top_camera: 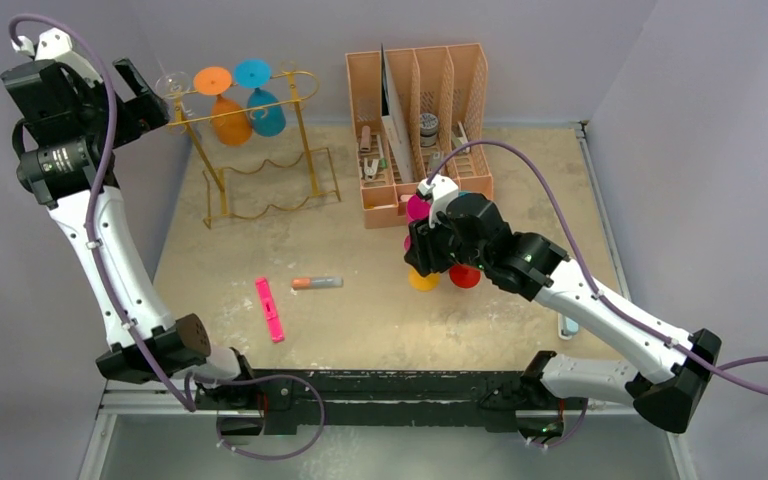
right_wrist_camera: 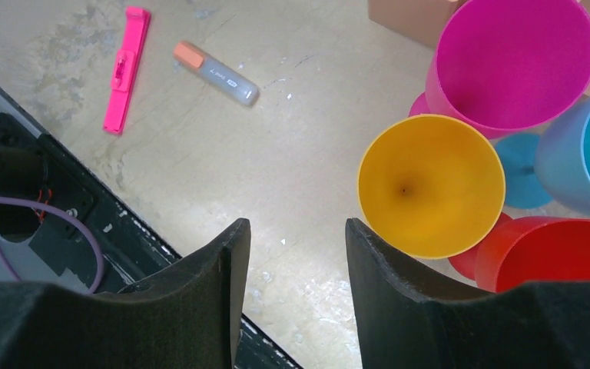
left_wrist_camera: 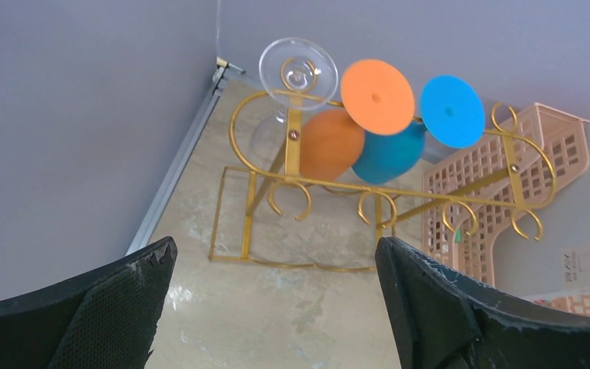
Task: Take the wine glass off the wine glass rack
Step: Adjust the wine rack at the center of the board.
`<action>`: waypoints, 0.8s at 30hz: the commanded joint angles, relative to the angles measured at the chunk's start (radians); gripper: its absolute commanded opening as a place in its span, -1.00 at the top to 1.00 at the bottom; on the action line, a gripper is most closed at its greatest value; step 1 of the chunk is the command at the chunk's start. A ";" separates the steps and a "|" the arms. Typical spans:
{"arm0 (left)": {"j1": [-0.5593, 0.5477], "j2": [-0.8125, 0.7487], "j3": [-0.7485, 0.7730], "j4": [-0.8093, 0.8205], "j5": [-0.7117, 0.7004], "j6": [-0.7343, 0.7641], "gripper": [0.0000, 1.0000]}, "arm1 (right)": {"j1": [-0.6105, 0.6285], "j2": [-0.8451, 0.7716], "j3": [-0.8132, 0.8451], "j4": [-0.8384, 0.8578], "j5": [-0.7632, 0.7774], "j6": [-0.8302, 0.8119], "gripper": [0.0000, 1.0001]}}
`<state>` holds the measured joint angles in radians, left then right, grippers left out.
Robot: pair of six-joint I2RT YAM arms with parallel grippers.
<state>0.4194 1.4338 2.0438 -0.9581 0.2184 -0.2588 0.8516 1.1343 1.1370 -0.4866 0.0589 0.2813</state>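
Observation:
The gold wire wine glass rack (top_camera: 265,160) stands at the back left. Three glasses hang upside down from its top rails: a clear one (top_camera: 173,86), an orange one (top_camera: 225,110) and a blue one (top_camera: 262,105). My left gripper (top_camera: 155,100) is open and empty, raised just left of the clear glass. In the left wrist view the gripper (left_wrist_camera: 275,250) faces the rack (left_wrist_camera: 307,184), with the clear glass (left_wrist_camera: 298,73), orange glass (left_wrist_camera: 376,96) and blue glass (left_wrist_camera: 452,111) ahead of it. My right gripper (right_wrist_camera: 296,231) is open and empty.
Upright plastic glasses stand under the right wrist: yellow (right_wrist_camera: 430,184), magenta (right_wrist_camera: 515,61), blue (right_wrist_camera: 584,154), red (right_wrist_camera: 553,257). A peach desk organiser (top_camera: 420,120) stands at the back. A flat pink tool (top_camera: 269,309) and a grey marker (top_camera: 317,283) lie on the table.

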 commanded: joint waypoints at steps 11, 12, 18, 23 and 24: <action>0.079 0.157 0.025 0.152 0.083 0.110 -0.90 | 0.001 -0.006 0.063 -0.056 -0.057 -0.033 -0.04; 0.085 0.148 -0.001 0.173 0.075 0.112 -0.90 | 0.001 -0.008 0.062 -0.055 -0.057 -0.037 -0.05; 0.127 0.224 0.057 0.165 0.068 0.098 -0.89 | 0.001 -0.014 0.074 -0.064 -0.057 -0.063 -0.05; 0.148 0.303 0.114 0.149 0.174 0.136 -0.70 | 0.001 -0.032 0.058 -0.066 -0.057 -0.068 -0.06; 0.149 0.317 0.125 0.138 0.182 0.139 -0.68 | 0.001 -0.035 0.055 -0.066 -0.057 -0.069 -0.06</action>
<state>0.5564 1.6962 2.1025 -0.8242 0.3252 -0.1589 0.8516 1.1313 1.1656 -0.5426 0.0078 0.2352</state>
